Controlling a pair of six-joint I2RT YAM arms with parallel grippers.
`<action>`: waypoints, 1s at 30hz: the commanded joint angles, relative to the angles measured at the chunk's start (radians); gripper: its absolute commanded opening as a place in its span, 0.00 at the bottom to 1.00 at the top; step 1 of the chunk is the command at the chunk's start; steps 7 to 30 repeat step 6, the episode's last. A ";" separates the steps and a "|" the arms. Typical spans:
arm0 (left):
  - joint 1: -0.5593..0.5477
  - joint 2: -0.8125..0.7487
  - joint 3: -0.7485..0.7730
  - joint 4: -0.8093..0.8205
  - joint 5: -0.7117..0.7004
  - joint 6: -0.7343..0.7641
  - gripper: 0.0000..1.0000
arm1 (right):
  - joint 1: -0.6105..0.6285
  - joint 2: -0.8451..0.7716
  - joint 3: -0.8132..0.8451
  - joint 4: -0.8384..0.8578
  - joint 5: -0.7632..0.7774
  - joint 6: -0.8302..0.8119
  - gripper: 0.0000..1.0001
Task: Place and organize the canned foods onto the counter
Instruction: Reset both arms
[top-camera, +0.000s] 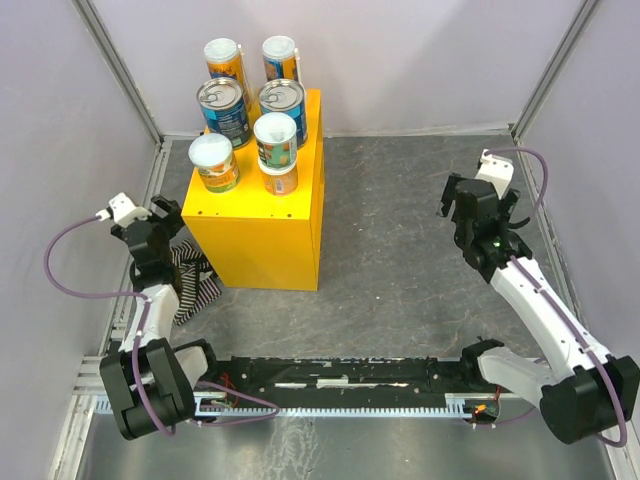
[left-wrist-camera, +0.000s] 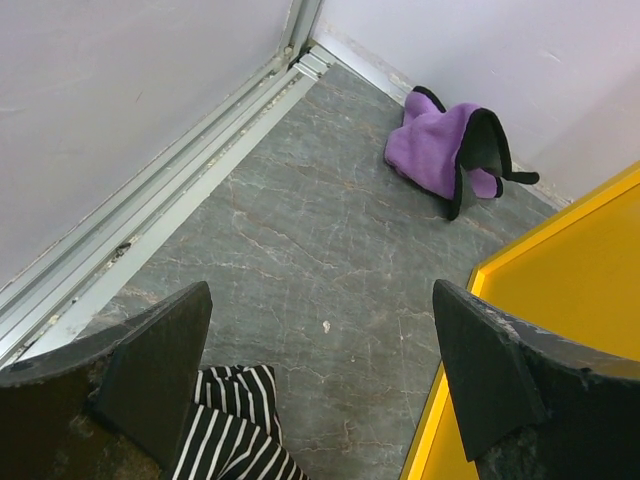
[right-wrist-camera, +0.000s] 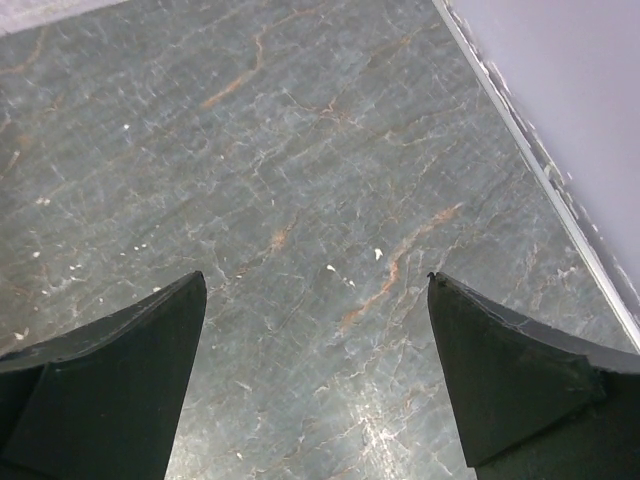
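Several cans (top-camera: 222, 110) with orange, blue and green labels stand upright in two columns on top of the yellow counter (top-camera: 262, 238), at the back left of the floor. Some have white lids (top-camera: 275, 128), others silver tops (top-camera: 283, 96). My left gripper (top-camera: 160, 215) hangs open just left of the counter, holding nothing. In the left wrist view it (left-wrist-camera: 321, 287) shows mostly grey floor between its fingers, with the counter's yellow side (left-wrist-camera: 575, 320) at the right. My right gripper (top-camera: 462, 200) is open over bare floor at the right, and its wrist view (right-wrist-camera: 316, 277) shows nothing held.
A black-and-white striped cloth (top-camera: 195, 280) lies on the floor beside the left arm and shows under the left finger (left-wrist-camera: 230, 430). A purple cloth (left-wrist-camera: 445, 150) sits near the back wall behind the counter. Walls with metal rails (left-wrist-camera: 180, 190) enclose the floor.
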 joint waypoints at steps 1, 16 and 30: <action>0.004 0.006 -0.015 0.101 0.000 0.008 0.97 | -0.004 0.043 0.046 0.044 0.051 -0.036 0.99; 0.005 0.004 -0.025 0.108 -0.009 0.012 0.97 | -0.004 0.043 0.051 0.046 0.007 -0.050 0.99; 0.005 0.004 -0.025 0.108 -0.009 0.012 0.97 | -0.004 0.043 0.051 0.046 0.007 -0.050 0.99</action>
